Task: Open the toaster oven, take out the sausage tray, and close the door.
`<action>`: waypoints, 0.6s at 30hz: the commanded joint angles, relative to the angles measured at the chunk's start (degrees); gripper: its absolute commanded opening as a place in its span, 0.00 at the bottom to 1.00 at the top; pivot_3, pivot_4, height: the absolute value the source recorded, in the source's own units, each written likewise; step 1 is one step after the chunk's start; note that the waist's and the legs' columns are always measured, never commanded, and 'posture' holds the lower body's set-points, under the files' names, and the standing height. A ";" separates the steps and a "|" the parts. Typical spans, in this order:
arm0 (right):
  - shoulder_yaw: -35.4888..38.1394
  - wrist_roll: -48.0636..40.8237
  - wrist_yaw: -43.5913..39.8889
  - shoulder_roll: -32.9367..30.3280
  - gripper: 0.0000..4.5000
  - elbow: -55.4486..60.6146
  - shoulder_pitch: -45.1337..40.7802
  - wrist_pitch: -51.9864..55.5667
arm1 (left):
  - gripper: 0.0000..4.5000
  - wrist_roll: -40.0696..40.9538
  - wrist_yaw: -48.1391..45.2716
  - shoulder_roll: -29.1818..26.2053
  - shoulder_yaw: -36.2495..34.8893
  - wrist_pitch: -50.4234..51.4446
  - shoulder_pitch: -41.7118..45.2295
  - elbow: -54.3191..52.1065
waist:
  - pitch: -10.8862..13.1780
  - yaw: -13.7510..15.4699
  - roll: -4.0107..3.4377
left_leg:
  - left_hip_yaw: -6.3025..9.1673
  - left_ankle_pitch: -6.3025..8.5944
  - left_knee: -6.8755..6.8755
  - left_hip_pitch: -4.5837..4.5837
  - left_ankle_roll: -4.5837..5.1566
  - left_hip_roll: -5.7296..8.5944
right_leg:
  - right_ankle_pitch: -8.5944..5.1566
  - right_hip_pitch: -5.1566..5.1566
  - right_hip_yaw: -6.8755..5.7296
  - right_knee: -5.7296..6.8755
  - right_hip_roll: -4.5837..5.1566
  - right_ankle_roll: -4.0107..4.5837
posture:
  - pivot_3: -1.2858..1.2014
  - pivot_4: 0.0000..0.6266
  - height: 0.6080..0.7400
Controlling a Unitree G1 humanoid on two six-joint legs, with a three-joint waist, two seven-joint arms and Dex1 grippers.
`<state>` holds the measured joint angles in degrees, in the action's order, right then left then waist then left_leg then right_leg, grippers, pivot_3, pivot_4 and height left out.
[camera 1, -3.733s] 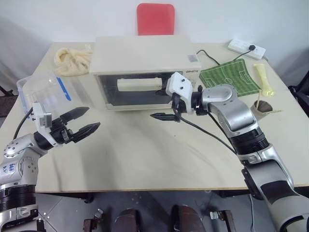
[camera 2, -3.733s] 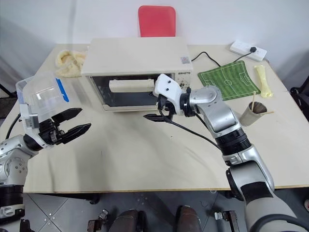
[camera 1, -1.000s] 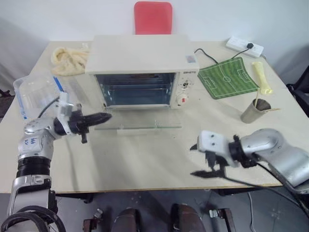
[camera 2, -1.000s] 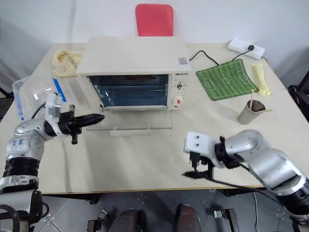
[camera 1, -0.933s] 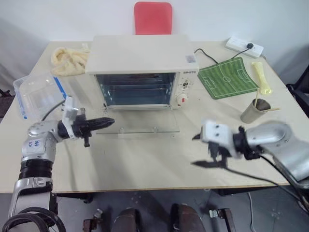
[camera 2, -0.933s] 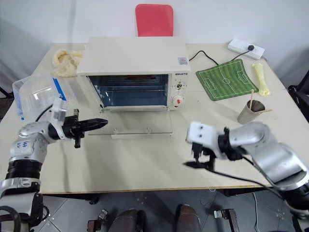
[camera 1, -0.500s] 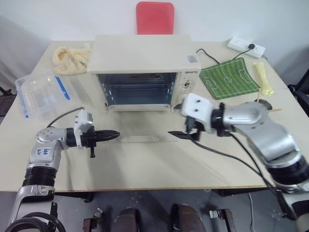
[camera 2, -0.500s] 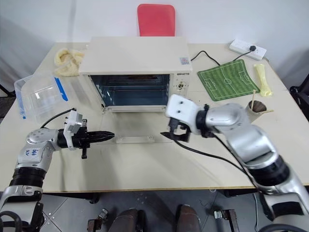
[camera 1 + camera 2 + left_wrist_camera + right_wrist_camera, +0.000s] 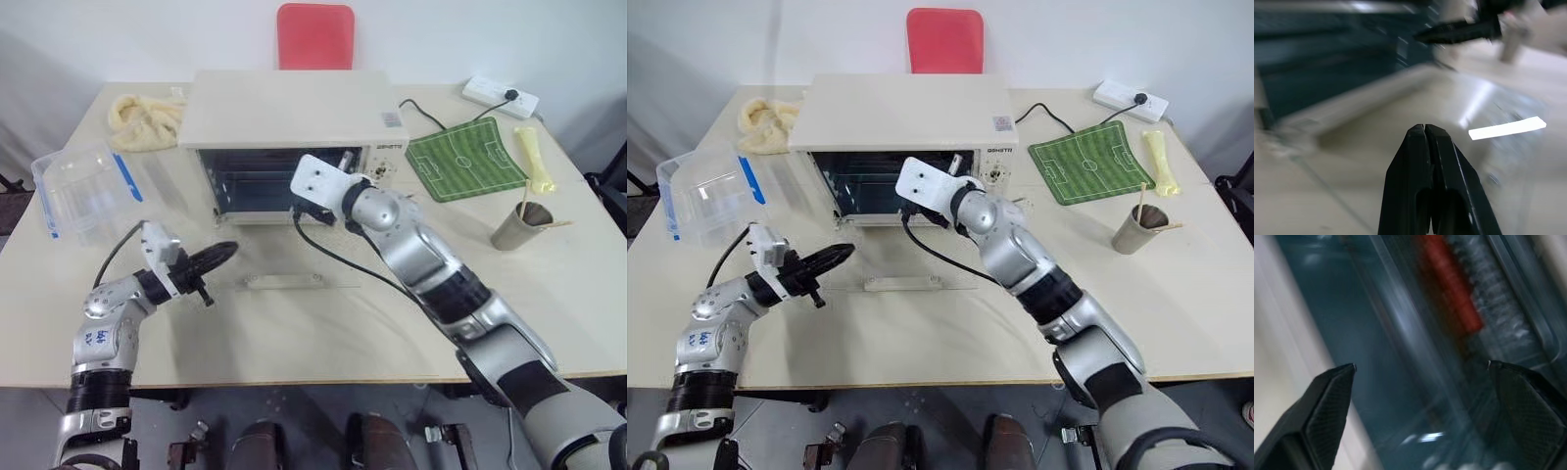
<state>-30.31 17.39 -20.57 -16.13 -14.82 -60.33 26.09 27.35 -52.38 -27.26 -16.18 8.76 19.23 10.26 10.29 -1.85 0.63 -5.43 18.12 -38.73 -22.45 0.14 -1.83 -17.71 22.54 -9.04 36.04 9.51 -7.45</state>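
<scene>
Door (image 9: 284, 274) is down flat on the desk, oven (image 9: 294, 147) open. Tray (image 9: 1484, 308) sits inside, straight ahead of the right gripper (image 9: 1422, 374), jaws spread wide, nothing held. Tray's long axis runs across the opening. Left gripper (image 9: 1425, 132) clenched, empty, off the door's left corner.

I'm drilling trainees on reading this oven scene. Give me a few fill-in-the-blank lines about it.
1. The door of the toaster oven lies ___.
2. The left tool is ___.
3. The right tool, at the oven's mouth, is ___.
4. The red sausage lies ___ the oven.

Missing: open; shut; open; inside
</scene>
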 commanded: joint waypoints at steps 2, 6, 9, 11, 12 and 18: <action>-0.02 3.56 1.96 2.92 1.00 -7.36 -3.64 -6.07 | 0.09 6.14 7.27 2.69 -4.57 4.31 -1.73 -6.87 | 0.00 -0.25 0.00 | 0.02 0.00 0.01 0.02 0.00 -0.01 | 0.00 -0.01 0.00 0.00 0.00 0.00 | 0.52 0.24 1.00; -0.77 6.36 2.28 5.06 1.00 -13.20 -5.44 -9.27 | 0.34 9.38 8.76 3.88 -5.36 6.74 -5.04 -12.04 | 0.00 -0.90 0.00 | 0.09 0.00 0.09 0.03 0.00 -0.01 | 0.00 0.00 0.01 -0.01 0.00 0.00 | 0.52 0.24 1.00; -1.44 8.66 2.93 6.52 0.91 -17.45 -6.76 -11.15 | 0.54 9.55 9.12 3.82 -5.21 6.71 -7.08 -13.70 | 0.00 -1.33 0.00 | 0.11 0.00 0.12 0.04 0.00 -0.01 | 0.00 0.00 0.00 -0.01 0.00 0.00 | 0.52 0.24 1.00; -1.73 10.18 3.22 6.95 0.79 -19.02 -7.13 -12.26 | 0.68 9.93 9.33 3.70 -5.25 6.70 -7.58 -14.43 | 0.00 -1.37 0.00 | 0.11 -0.01 0.14 0.05 -0.02 -0.01 | 0.00 0.00 0.00 -0.01 0.00 0.00 | 0.52 0.24 1.00; -1.72 10.71 3.28 7.11 0.72 -19.46 -7.12 -12.69 | 0.75 10.20 9.39 3.68 -5.35 6.75 -7.70 -14.76 | 0.00 -1.35 0.00 | 0.11 -0.01 0.15 0.05 -0.02 -0.01 | 0.00 0.00 0.00 -0.01 0.00 0.00 | 0.52 0.24 1.00; -2.09 14.39 5.50 7.56 0.27 -21.03 -6.86 -15.73 | 1.00 11.20 8.65 3.08 -5.05 7.79 -8.20 -15.67 | 0.00 -1.40 0.00 | 0.12 -0.01 0.20 0.08 -0.02 -0.02 | 0.00 0.00 0.03 -0.03 0.00 0.00 | 0.52 0.24 1.00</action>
<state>-32.13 30.78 -15.57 -9.26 -36.26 -66.34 11.71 36.96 -43.36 -23.52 -20.74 16.55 11.46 -3.09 10.29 -3.25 0.62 -5.32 18.11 -38.53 -22.37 0.12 -1.84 -17.71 22.54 -9.00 36.01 9.51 -7.45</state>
